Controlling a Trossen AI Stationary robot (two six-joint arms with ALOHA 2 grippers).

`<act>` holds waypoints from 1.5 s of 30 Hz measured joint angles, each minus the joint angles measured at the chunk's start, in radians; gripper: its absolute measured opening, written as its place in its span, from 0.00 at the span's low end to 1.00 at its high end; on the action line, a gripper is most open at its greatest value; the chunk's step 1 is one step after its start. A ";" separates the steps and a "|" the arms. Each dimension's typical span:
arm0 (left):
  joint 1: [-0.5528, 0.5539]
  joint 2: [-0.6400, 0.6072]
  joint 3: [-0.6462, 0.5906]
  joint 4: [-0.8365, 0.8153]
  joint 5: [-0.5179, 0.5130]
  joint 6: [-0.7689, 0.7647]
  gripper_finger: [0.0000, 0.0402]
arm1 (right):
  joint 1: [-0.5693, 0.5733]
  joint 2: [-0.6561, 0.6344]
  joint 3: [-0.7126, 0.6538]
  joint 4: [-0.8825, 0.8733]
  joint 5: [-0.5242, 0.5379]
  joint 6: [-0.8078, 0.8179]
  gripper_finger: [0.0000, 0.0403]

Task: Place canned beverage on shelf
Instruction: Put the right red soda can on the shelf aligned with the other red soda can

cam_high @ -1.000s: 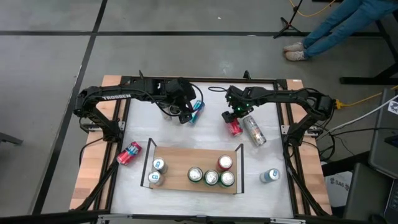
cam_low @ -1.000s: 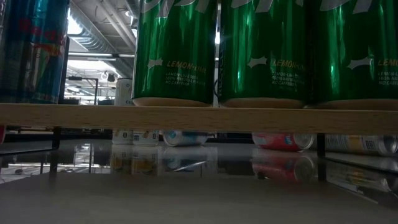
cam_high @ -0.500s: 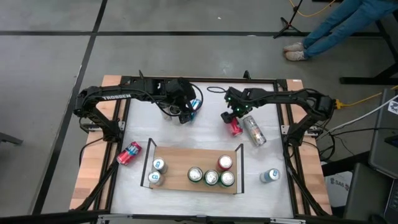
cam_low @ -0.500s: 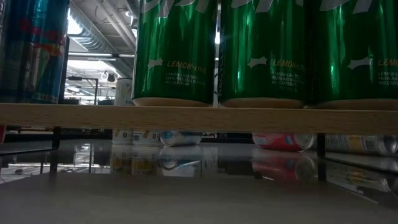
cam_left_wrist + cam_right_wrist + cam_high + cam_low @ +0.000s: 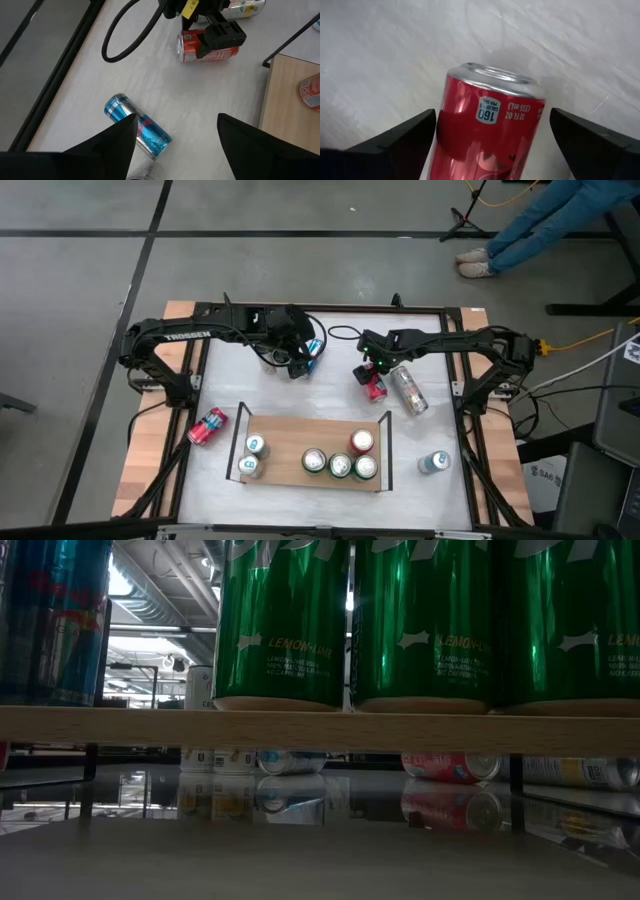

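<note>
Cans of smooth, glossy aluminium are scattered over the white, faintly streaked surface (image 5: 330, 350) and lined up on the shelf (image 5: 300, 438), a flat rectangular board of pale wood with thin black metal rails at its short ends. On the board stand three green cans (image 5: 420, 620), a red-topped can (image 5: 361, 442) and two silver-blue cans (image 5: 252, 456), all upright cylinders; from table height the green ones gleam above the board's plain edge.

The right gripper (image 5: 372, 376) is low over a red can (image 5: 487, 132) that lies on its side beyond the shelf. Its dark, wedge-shaped fingers (image 5: 400, 142) are spread wide, one on each side of the can's rounded body and clear of it. A silver can (image 5: 408, 390) lies just beside the red one.

The left gripper (image 5: 298, 364) hovers near the far edge, its blunt black fingers (image 5: 112, 145) apart with nothing between them, beside a blue can (image 5: 137, 126) lying flat. Another red can (image 5: 208, 426) lies left of the shelf, and a pale blue can (image 5: 432, 463) sits to its right. A black cable (image 5: 127, 32) loops across the surface.
</note>
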 joint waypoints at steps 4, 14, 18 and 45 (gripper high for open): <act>0.000 0.000 0.000 0.000 0.000 0.000 0.66 | 0.000 0.018 0.000 0.003 -0.010 0.042 0.94; 0.000 0.000 0.000 0.001 0.000 -0.002 0.66 | -0.001 0.108 0.001 0.008 -0.053 0.047 0.92; 0.000 0.000 0.000 0.001 0.000 -0.002 0.66 | -0.003 0.109 0.000 0.005 -0.057 0.047 0.82; 0.000 0.000 0.000 0.145 -0.093 0.041 0.66 | -0.264 -0.031 -0.002 0.453 -0.464 0.015 0.73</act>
